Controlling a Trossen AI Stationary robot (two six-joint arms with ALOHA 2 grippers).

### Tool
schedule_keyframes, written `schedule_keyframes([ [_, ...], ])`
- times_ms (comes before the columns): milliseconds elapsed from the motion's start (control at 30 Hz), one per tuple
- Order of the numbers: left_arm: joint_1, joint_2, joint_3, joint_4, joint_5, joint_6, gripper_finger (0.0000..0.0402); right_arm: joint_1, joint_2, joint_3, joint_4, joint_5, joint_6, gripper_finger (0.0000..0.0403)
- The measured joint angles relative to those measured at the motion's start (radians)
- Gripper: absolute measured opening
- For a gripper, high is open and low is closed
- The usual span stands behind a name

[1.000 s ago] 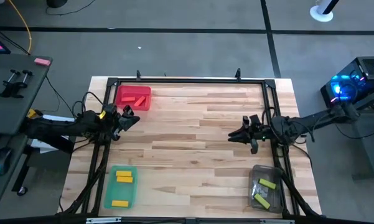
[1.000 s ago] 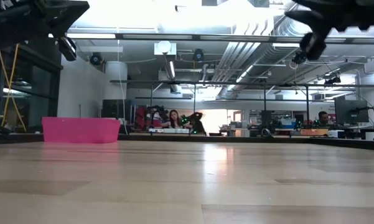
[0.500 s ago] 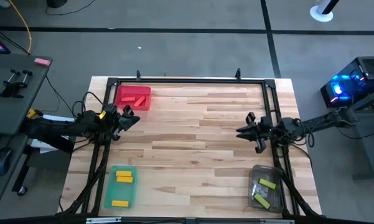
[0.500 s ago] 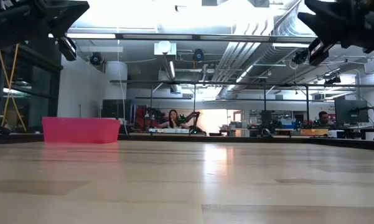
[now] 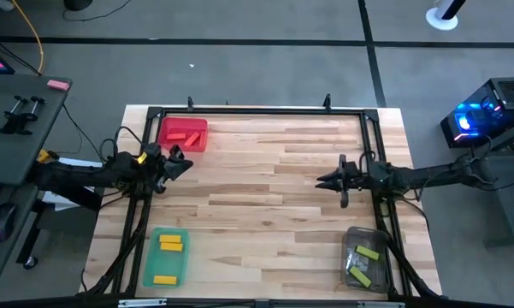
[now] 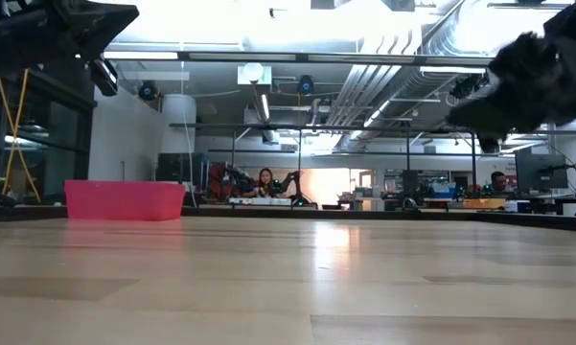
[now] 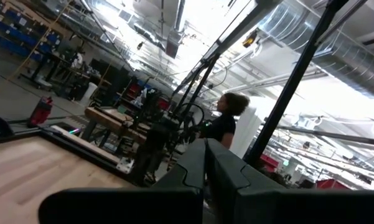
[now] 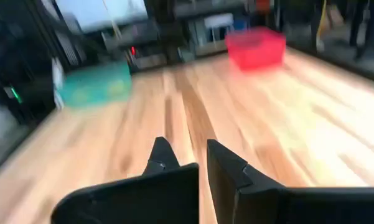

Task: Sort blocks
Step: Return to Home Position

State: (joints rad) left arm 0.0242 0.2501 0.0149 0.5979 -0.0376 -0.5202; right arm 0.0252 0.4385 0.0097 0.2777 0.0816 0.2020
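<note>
The blocks lie in three trays in the high view. Red blocks [image 5: 186,135] are in the red tray [image 5: 166,126] at the far left. Yellow blocks [image 5: 169,245] are in the green tray [image 5: 150,257] at the near left. Light green blocks [image 5: 364,255] are in the clear tray [image 5: 352,234] at the near right. My left gripper [image 5: 185,162] hangs shut just near of the red tray and holds nothing. My right gripper [image 5: 321,181] hovers over bare wood toward the right side, far of the clear tray. Its fingers stand a little apart in the right wrist view [image 8: 187,149], with nothing between them.
A black frame [image 5: 257,111] runs around the table's edges, and both arms reach in over its side rails. Bare wood [image 5: 257,197] fills the middle between the grippers. In the low view the red tray [image 6: 125,200] stands at the far left. People show in the room behind.
My right gripper has drawn a little toward the table's right edge and come back toward the middle. In the low view it now hangs lower than before. The left arm and the blocks have kept still.
</note>
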Motion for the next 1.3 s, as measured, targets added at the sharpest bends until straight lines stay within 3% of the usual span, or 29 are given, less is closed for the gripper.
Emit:
schedule_keyframes([
  [267,0.0,0.0,0.0,-0.008,0.0,0.0,0.0001,-0.001,0.0,0.0,-0.238,0.0,-0.001,0.0],
  [500,-0.001,-0.013,0.0,-0.03,0.0,0.0,0.0001,0.016,-0.102,0.0,-0.254,-0.012,0.0,0.0],
  [833,0.017,-0.246,-0.001,-0.502,0.0,0.0,0.0001,0.012,-0.437,0.0,-0.254,-0.013,-0.001,0.0],
  [900,0.015,-0.246,-0.002,-0.591,0.003,0.0,0.0001,-0.001,-0.438,0.0,-0.212,-0.013,-0.001,0.0],
  [1300,-0.045,-0.247,-0.004,-0.588,0.032,0.0,0.0,-0.032,-0.432,0.0,-0.22,-0.007,-0.001,0.0],
])
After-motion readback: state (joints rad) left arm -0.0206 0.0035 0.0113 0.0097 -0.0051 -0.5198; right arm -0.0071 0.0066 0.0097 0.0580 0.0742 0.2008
